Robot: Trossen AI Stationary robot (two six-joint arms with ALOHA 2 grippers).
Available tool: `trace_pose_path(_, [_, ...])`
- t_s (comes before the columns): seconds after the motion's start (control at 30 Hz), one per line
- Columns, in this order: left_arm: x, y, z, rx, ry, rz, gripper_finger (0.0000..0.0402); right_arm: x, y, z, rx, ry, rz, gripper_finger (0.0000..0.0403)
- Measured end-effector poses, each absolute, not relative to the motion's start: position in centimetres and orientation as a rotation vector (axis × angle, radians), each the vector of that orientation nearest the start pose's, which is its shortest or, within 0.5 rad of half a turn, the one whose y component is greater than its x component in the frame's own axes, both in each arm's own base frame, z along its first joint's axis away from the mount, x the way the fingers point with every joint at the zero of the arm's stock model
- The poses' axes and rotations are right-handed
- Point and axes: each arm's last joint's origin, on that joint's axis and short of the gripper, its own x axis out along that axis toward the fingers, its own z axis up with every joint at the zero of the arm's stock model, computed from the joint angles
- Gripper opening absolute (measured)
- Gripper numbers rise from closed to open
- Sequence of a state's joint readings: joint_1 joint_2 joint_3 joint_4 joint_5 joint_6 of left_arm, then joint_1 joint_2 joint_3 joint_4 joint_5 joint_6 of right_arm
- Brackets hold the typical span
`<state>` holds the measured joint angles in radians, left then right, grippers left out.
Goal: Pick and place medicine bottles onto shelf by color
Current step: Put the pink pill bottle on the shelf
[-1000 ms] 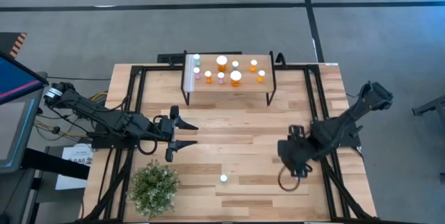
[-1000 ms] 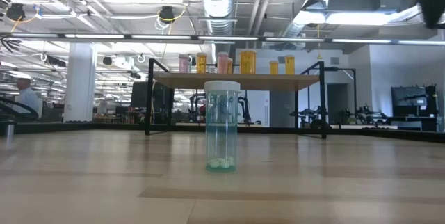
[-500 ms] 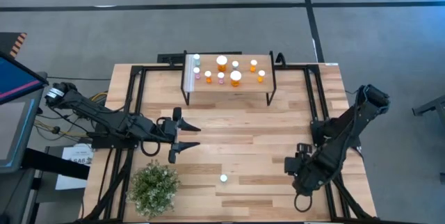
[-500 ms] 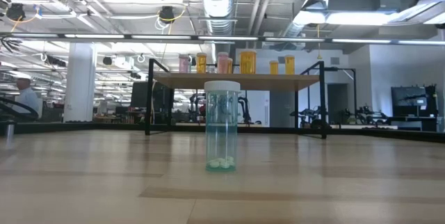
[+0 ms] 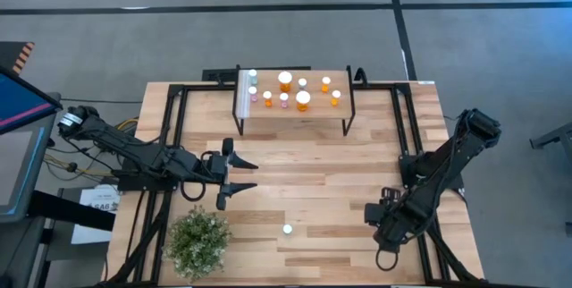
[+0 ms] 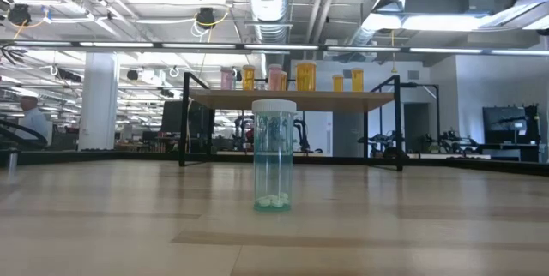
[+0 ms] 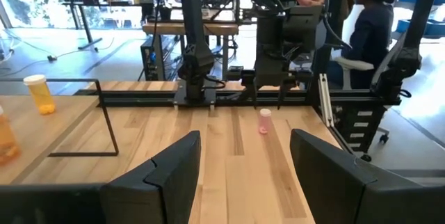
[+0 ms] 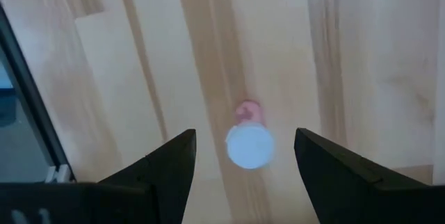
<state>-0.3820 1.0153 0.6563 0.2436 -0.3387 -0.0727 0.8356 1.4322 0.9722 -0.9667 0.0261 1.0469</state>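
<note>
Right gripper (image 8: pixel 243 165) hangs over the near right part of the table (image 5: pixel 313 176) with its fingers spread wide, holding nothing; its wrist view looks straight down on a pink bottle (image 8: pixel 248 137) with a round white cap, which stands upright on the wood between the two fingers and apart from both. From above, the gripper (image 5: pixel 386 234) covers this bottle. Left gripper (image 5: pixel 239 173) waits above the left middle of the table, its fingers also well parted and empty, pointing toward the right side; its wrist view shows the same pink bottle (image 7: pixel 264 121) far across the boards, under the right arm. A pale blue-green bottle (image 5: pixel 288 230) stands alone near the front edge, just right of the green plant (image 5: pixel 197 241). Nine further bottles, orange, pink and pale blue-green, stand on the shelf (image 5: pixel 295 109) at the far side.
</note>
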Motion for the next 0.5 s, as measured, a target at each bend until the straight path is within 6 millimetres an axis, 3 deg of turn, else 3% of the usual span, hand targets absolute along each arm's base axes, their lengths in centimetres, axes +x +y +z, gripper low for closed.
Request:
trace_pose_path(0.17, [21.3, -7.5, 28.7, -0.033, 0.11, -0.04, 0.021, 16.2, 18.3, 21.3, 0.242, 1.453, -0.073, 0.0265])
trace_pose_path(0.5, [21.3, -7.5, 28.7, -0.038, 0.11, -0.04, 0.021, 15.0, 17.8, 18.1, 0.266, 1.48, -0.104, 0.0265])
